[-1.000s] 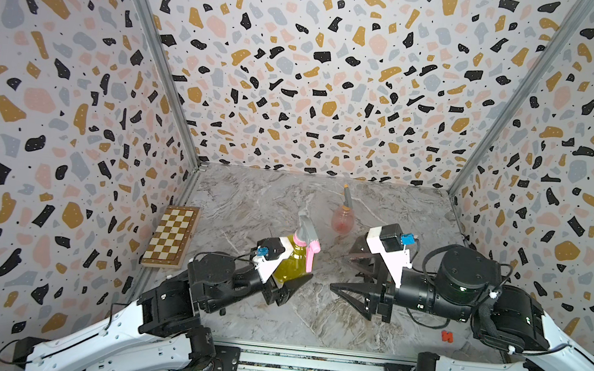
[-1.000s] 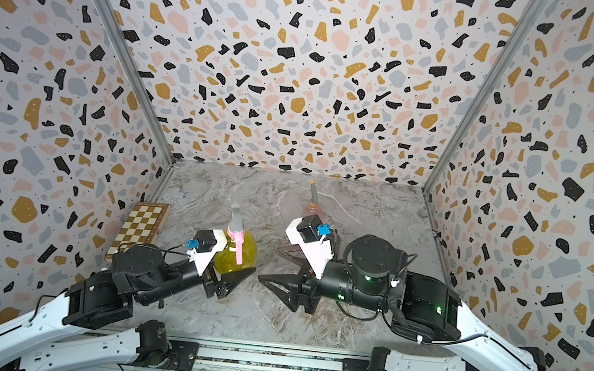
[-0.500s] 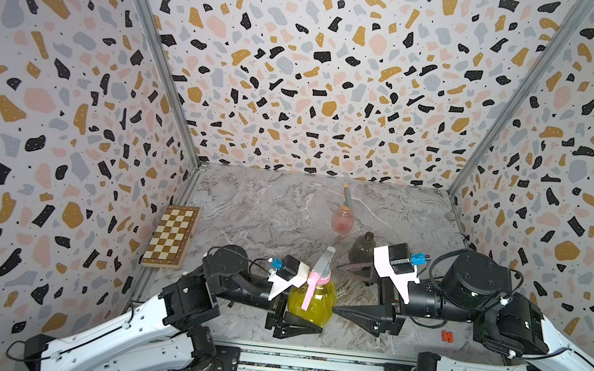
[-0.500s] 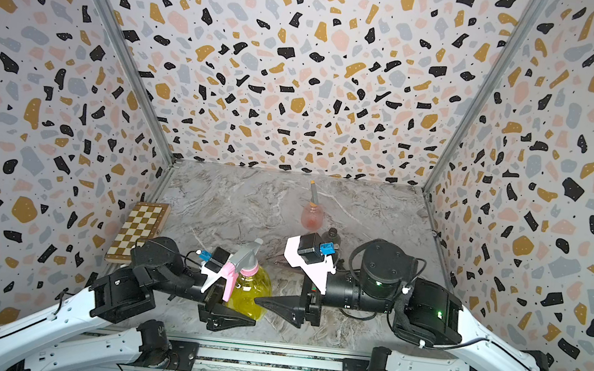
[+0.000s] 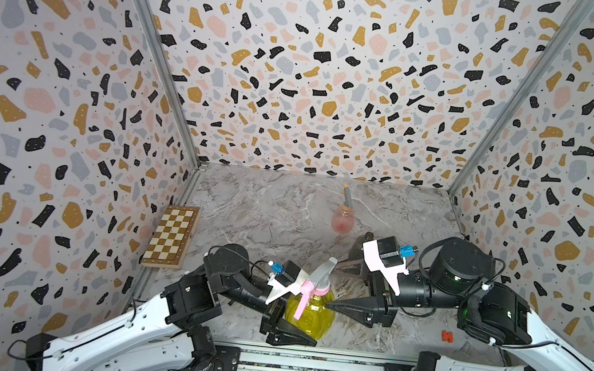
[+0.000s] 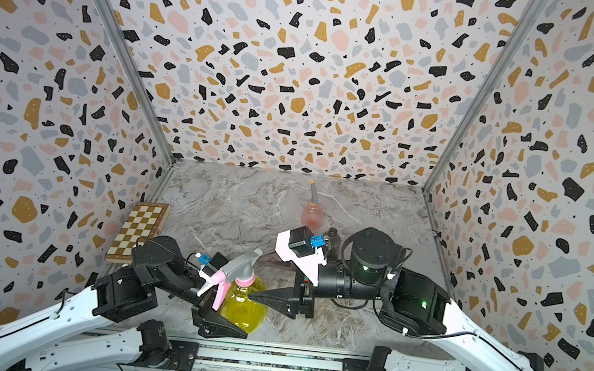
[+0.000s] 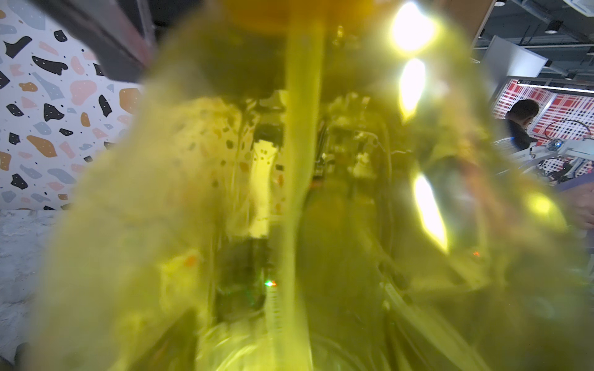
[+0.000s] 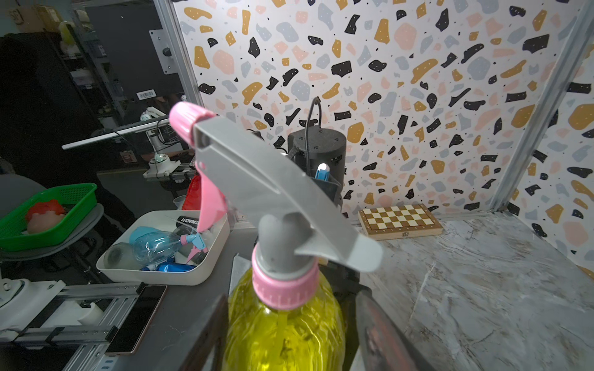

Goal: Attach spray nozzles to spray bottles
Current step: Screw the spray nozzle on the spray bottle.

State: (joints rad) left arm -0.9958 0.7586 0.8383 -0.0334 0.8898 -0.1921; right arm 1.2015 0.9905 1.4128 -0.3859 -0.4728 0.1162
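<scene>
Left gripper [image 5: 301, 322] clenches the round, translucent yellow plastic bottle [image 5: 311, 315]. Right gripper [image 5: 332, 288] straddles its shoulder, jaws apart, not clamped.

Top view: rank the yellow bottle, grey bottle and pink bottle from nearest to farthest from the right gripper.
From the right gripper:
1. Yellow bottle, inside its open jaws, front.
2. Grey bottle, behind the right wrist, half hidden.
3. Pink bottle, farthest back, mid-table.

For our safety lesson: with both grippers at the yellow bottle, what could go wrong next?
The right gripper, jaws open, straddles the yellow bottle that the left gripper holds: closing on its round belly could squeeze it out. Near the table edge, it might fall off. The right arm could knock the grey bottle close by.
</scene>
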